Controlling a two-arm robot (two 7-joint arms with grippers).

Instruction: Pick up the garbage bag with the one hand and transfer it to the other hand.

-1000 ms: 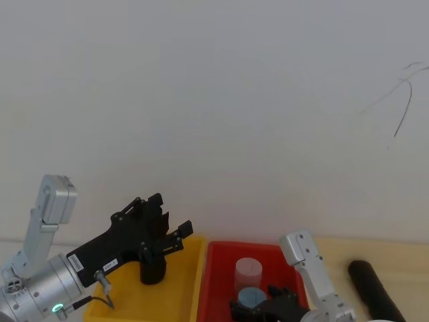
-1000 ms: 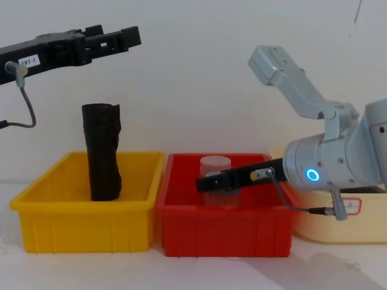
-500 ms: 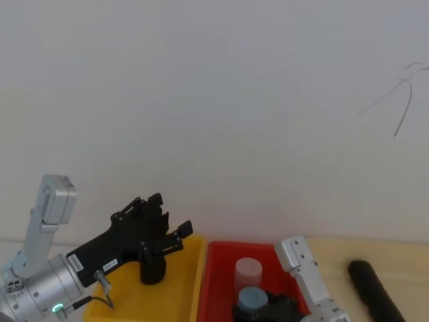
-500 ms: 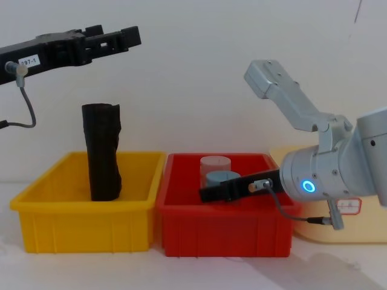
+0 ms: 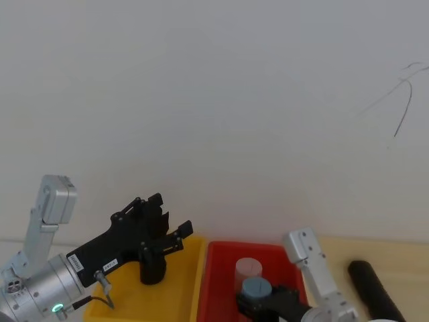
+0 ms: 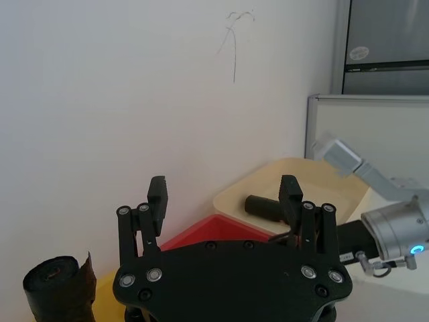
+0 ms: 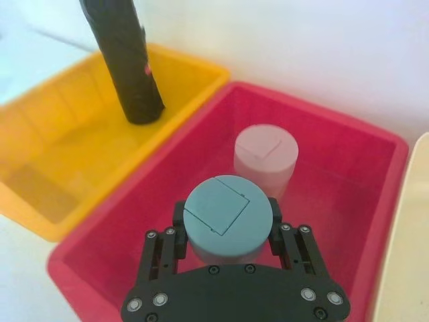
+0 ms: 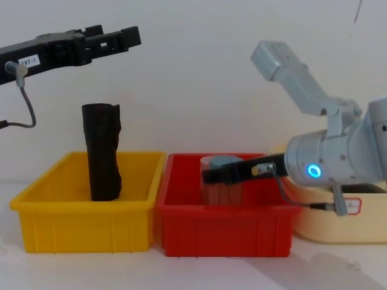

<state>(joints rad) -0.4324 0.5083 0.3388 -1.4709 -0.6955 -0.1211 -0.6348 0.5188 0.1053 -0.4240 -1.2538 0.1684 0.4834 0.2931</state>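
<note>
Left gripper [image 8: 130,36] spread open, high above the upright garbage bag [image 8: 103,160]; right gripper [image 7: 226,236] clamped on blue-lidded jar [image 7: 228,219].

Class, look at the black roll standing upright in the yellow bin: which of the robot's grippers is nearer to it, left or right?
Left. The left gripper hangs open above the black roll in the yellow bin. The right gripper is over in the red bin, clamped on a blue-lidded jar.
</note>
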